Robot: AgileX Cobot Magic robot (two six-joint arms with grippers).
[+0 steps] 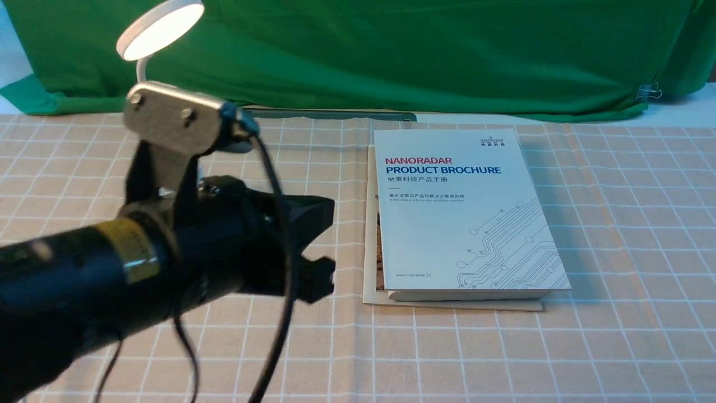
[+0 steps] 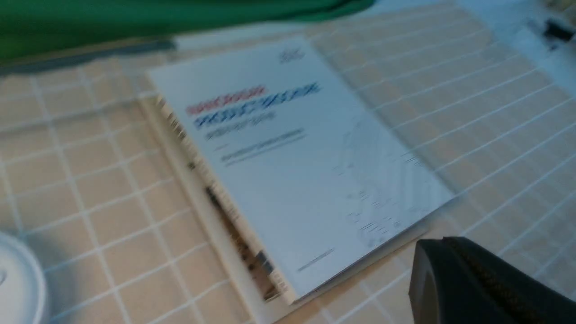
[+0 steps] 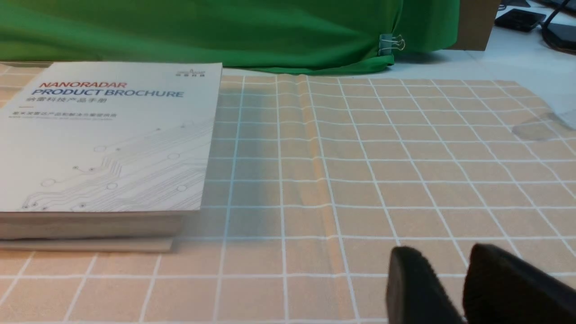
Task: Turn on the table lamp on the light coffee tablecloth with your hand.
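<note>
The table lamp stands at the far left of the light coffee tablecloth (image 1: pixel 615 235). Its round disc head (image 1: pixel 159 28) glows white on a thin neck (image 1: pixel 141 66). My left arm hides its cup and base in the front view. In the blurred left wrist view a white round rim (image 2: pixel 18 279) shows, seemingly the lamp's base. My left gripper (image 1: pixel 327 252) is shut and empty, above the cloth to the right of the lamp; it also shows in the left wrist view (image 2: pixel 450 245). My right gripper (image 3: pixel 443 265) is slightly open and empty, low over bare cloth, out of the front view.
A white "NANORADAR PRODUCT BROCHURE" booklet (image 1: pixel 464 212) lies on other papers at mid-table, right of my left gripper. A green backdrop cloth (image 1: pixel 419 50) hangs along the back, with a binder clip (image 3: pixel 390 43) on it. A black cable (image 1: pixel 279 235) hangs from my left arm.
</note>
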